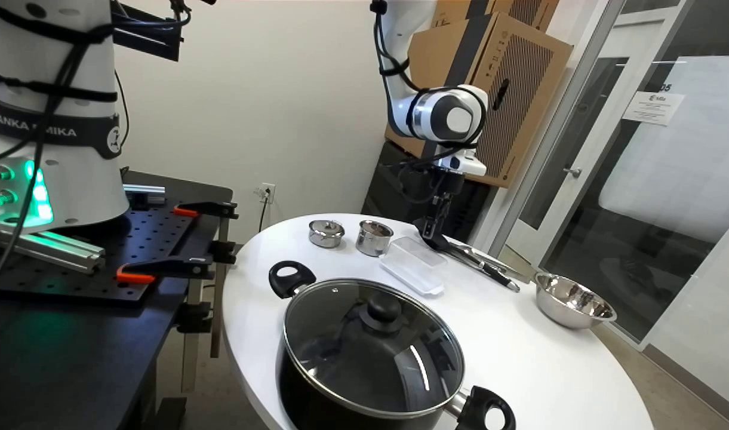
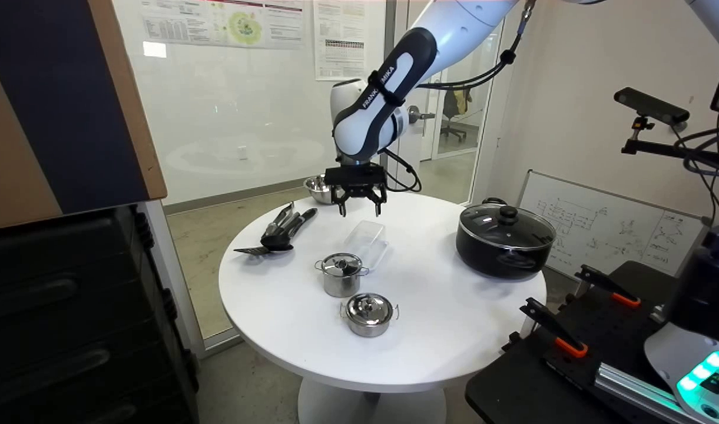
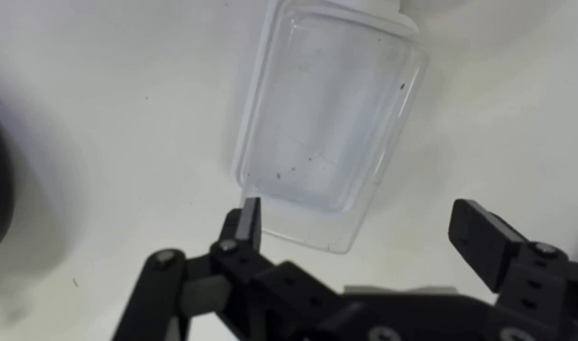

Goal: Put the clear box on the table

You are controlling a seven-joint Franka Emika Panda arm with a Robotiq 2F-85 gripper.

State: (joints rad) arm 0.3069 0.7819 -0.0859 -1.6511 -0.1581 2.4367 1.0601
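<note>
The clear box lies on the round white table point(image 1: 537, 370), as two overlapping see-through pieces. The clear box point(image 1: 409, 272) is between the small steel pots and the dark utensils in an exterior view. It also shows behind a small pot in an exterior view point(image 2: 365, 237) and fills the upper middle of the wrist view point(image 3: 326, 109). My gripper point(image 2: 360, 211) hangs above the table by the box's end. In the wrist view my gripper point(image 3: 357, 208) is open with nothing between its fingers. Its left finger overlaps the box's near corner; its right finger is over bare table.
Two small lidded steel pots point(image 1: 326, 233) point(image 2: 341, 282) stand beside the box. A large black pot point(image 2: 494, 256) with a glass lid stands near the workbench side. Black utensils point(image 2: 284, 231) and a steel bowl point(image 1: 573, 304) lie near the far edge. Cardboard boxes point(image 1: 513, 95) stand behind the arm.
</note>
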